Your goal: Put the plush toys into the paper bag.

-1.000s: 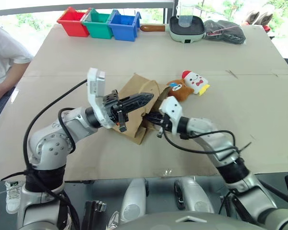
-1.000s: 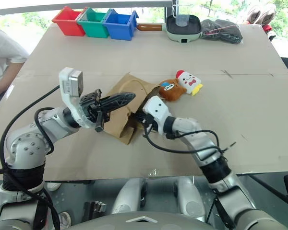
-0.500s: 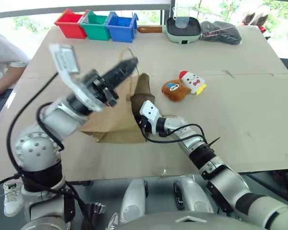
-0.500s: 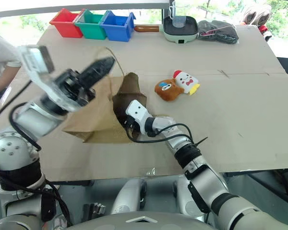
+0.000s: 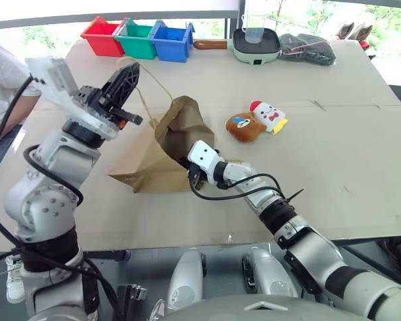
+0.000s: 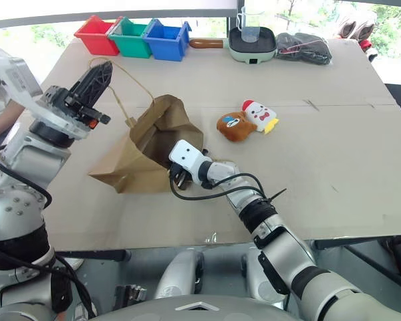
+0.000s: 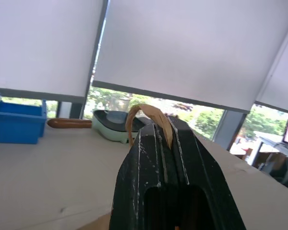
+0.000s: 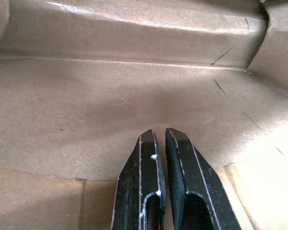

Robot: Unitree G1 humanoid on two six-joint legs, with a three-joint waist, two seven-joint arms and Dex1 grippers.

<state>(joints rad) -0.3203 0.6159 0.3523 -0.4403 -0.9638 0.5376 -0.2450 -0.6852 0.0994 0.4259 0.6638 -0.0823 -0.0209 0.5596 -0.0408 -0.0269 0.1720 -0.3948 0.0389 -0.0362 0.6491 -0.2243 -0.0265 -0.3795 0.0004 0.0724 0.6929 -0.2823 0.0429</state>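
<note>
Right wrist view: right tool (image 8: 161, 136) inside paper bag (image 5: 154, 157).

The mouth of the paper bag (image 5: 162, 150) is blocked by the right gripper (image 8: 164, 139), which is inside with fingers together. Around the two plush toys (image 5: 257, 120) the table (image 5: 334, 147) is free, and the bins (image 5: 137, 37) stand side by side.

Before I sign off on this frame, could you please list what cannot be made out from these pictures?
- Right gripper: in the head views the paper bag hides its fingers, which reach into the mouth.
- Bag's inside: the wrist view shows bare paper; the deeper end is cut off by the edge.
- Bag's second handle: hidden by the bag; the left gripper pinches one handle.
- Brown toy: its face patch is too small to read.
</note>
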